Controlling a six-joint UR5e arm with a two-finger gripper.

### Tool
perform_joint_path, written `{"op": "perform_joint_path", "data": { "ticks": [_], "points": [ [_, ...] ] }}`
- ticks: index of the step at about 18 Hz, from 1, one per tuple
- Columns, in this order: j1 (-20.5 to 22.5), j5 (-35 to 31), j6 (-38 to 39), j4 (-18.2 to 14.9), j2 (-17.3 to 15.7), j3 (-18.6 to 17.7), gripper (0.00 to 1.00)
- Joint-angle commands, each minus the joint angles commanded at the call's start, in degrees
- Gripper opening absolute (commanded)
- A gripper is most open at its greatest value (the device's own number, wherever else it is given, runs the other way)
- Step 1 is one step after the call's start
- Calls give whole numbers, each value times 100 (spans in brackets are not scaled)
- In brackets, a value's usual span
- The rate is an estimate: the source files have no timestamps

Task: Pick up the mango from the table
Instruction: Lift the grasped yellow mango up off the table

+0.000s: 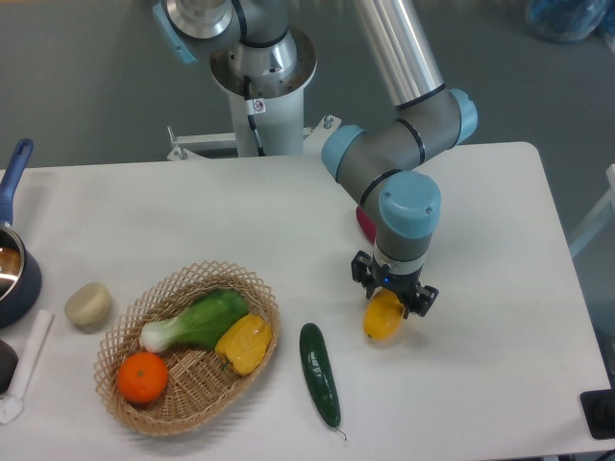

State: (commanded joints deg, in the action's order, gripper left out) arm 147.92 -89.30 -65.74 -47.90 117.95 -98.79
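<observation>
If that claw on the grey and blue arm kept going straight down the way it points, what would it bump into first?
Most likely the smooth yellow-orange mango, which sits directly beneath the two-finger gripper. Whether they already touch is unclear from this single view. Under it lies the white table.

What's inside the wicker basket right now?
The basket holds an orange, a yellow bell pepper and a leafy green vegetable. Anything beneath them is hidden.
</observation>
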Motion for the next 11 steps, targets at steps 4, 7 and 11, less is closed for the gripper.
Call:
{"op": "perform_joint_path", "data": {
  "ticks": [4,7,11],
  "points": [
    [26,70,9,-9,-148,323,25],
    [53,315,210,-18,-263,623,25],
    [88,956,736,-18,-456,1177,25]
  ]
}}
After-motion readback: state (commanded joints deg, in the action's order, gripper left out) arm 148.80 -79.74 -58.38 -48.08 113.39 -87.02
